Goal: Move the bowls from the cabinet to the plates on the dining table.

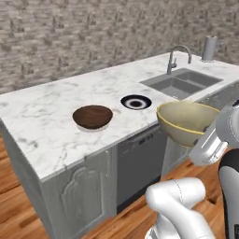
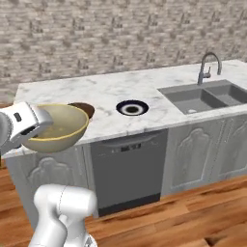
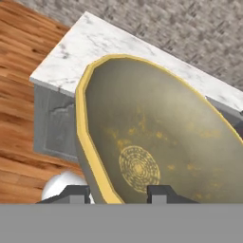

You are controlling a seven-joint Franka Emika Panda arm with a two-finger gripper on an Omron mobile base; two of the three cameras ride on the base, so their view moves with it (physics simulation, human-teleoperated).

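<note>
Gripper (image 3: 117,192) clamped on the near rim of the yellow bowl (image 1: 186,121), one finger inside, one outside. Bowl carried in the air just off the front edge of the marble table (image 1: 42,116), not yet above it.

On the table: brown bowl (image 1: 93,116) already resting on a pale plate, barely visible beneath it. Beside it, toward 3 o'clock in the left base view, a dark blue plate (image 1: 136,101), bare. Sink (image 1: 179,83) and tap further right.

From the held bowl, blue plate lying toward 10 o'clock in the left base view, toward 2 o'clock in the right base view. Judged next: carry forward over the edge, then lower squarely onto that plate.
</note>
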